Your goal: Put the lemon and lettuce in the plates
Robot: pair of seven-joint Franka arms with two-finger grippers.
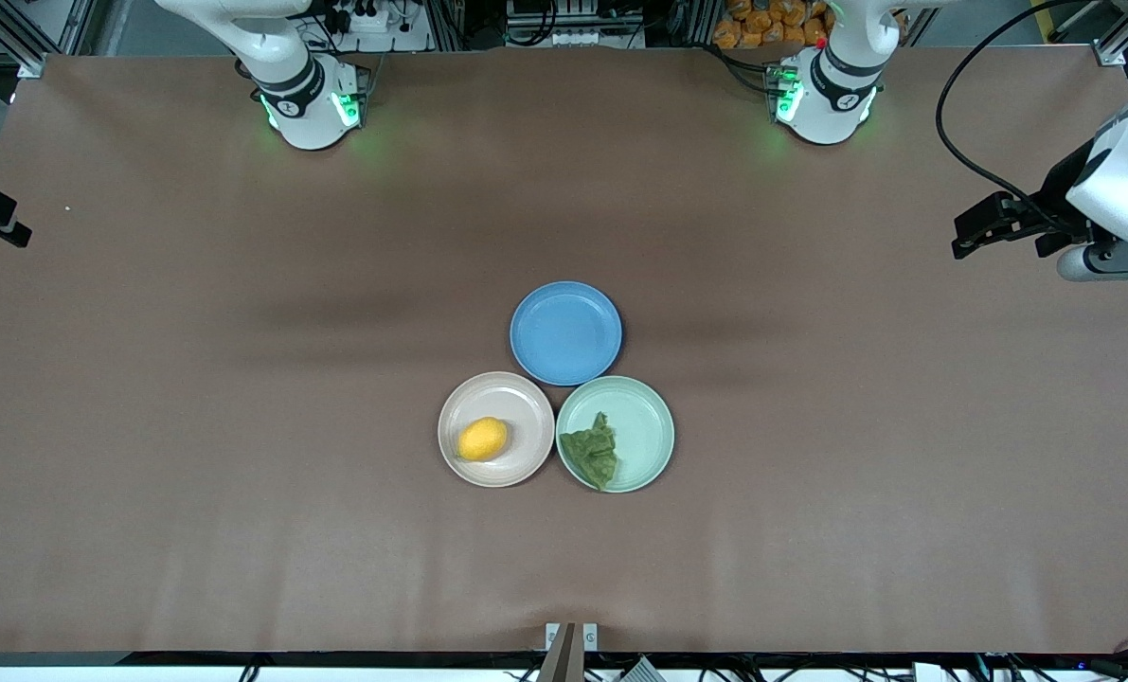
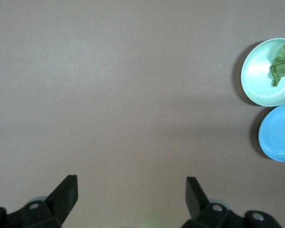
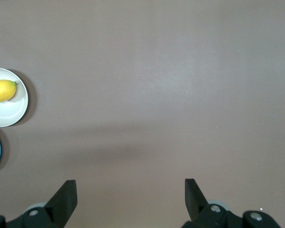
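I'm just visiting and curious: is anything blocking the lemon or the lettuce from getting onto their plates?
Nothing visible does. The lemon already lies in the beige plate, the lettuce in the mint green plate.

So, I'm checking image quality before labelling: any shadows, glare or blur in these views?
Front view: soft arm shadows cross the table by the blue plate; green base lights glow on the cloth; lemon and lettuce look sharp. Left wrist view: mint plate throws a dark crescent shadow. Right wrist view: a faint shadow band, no glare.
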